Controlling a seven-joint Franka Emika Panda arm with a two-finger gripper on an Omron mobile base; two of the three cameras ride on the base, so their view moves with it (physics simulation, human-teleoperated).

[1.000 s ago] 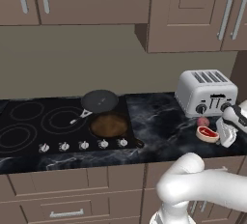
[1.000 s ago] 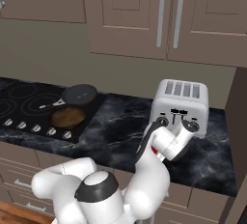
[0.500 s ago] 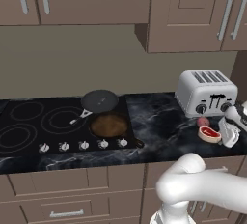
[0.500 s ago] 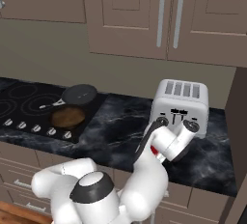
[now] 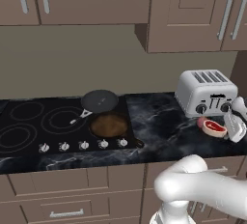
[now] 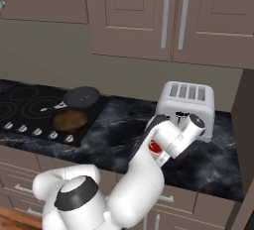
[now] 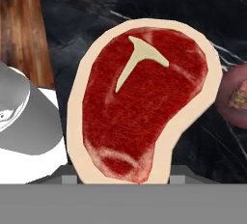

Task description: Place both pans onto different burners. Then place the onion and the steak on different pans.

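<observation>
The steak, a red slab with a white fat rim, is held in my gripper above the dark marble counter. The finger stubs stand wide apart on either side of its near end, gripping it. The pinkish onion rests just beside it. From the left base view, the steak and onion are in front of the toaster, with my gripper at their right. The dark pan and the brown pan sit on the right side of the cooktop; ringed burners lie to their left.
A silver toaster stands close behind the steak and onion. Silver knobs line the front of the black cooktop. Cabinets hang above. A tall wooden side panel closes the counter on the right.
The hand has shifted only slightly with the steak. The pans and the onion have kept their places.
</observation>
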